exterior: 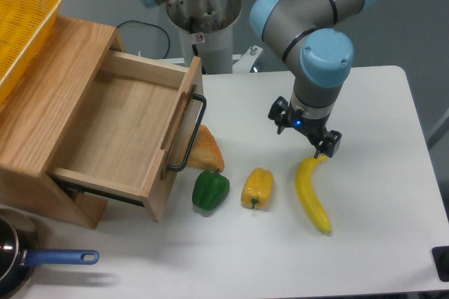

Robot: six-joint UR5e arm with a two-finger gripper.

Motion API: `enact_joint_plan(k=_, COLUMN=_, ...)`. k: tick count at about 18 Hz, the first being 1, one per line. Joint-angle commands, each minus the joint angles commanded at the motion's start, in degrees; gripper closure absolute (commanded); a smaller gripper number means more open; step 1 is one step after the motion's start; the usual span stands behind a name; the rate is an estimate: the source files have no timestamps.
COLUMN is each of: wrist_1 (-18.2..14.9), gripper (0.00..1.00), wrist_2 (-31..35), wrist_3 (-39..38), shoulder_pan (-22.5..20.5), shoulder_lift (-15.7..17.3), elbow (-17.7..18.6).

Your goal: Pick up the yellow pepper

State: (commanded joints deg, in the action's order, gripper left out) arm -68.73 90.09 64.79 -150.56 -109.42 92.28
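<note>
One fixed camera looks down from high in front at the white table [365,102], moderately close.

Yellow pepper [257,188] beside green pepper [210,190]

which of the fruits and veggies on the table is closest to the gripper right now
The banana: its upper tip lies right beside the gripper, while the yellow pepper and green pepper sit farther left.
</note>
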Motion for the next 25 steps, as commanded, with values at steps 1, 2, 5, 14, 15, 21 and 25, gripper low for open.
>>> enact_joint_plan(k=1, wrist_1=0.09, gripper=0.0, wrist_2=0.0, wrist_3=-1.15, shoulder_pan=0.17, shoulder_lift=-0.7, elbow=0.09)
enact_joint_plan(k=2, wrist_1=0.26, gripper=0.0, wrist_2=-0.17, wrist_3=-1.33, shoulder_pan=0.18, shoulder_lift=-1.49, elbow=0.18)
enact_joint_plan(k=5, wrist_1=0.35, gripper=0.0, wrist_2=-3.23, wrist_3=-4.3, shoulder_pan=0.53, shoulder_lift=-3.78, elbow=0.35)
enact_joint_plan(k=14, wrist_1=4.83, gripper=0.0, wrist_2=-9.67, wrist_3=-14.61, shoulder_pan=2.02, shoulder_lift=-8.0, elbow=0.53)
enact_joint_plan(k=15, wrist_1=4.92, gripper=0.0, wrist_2=-9.93, wrist_3=-14.61, shoulder_pan=2.2, shoulder_lift=-8.35, elbow=0.62)
enact_joint_plan(k=21, wrist_1=5.01, gripper=0.0, wrist_2=-9.93, wrist_3=-14.61, shoulder_pan=2.55, shoulder_lift=-9.15, elbow=0.88)
enact_joint_plan(k=25, wrist_1=5.1, gripper=0.0, wrist_2=-9.84, wrist_3=-14.61, shoulder_pan=2.64, shoulder_lift=-9.58, elbow=1.23)
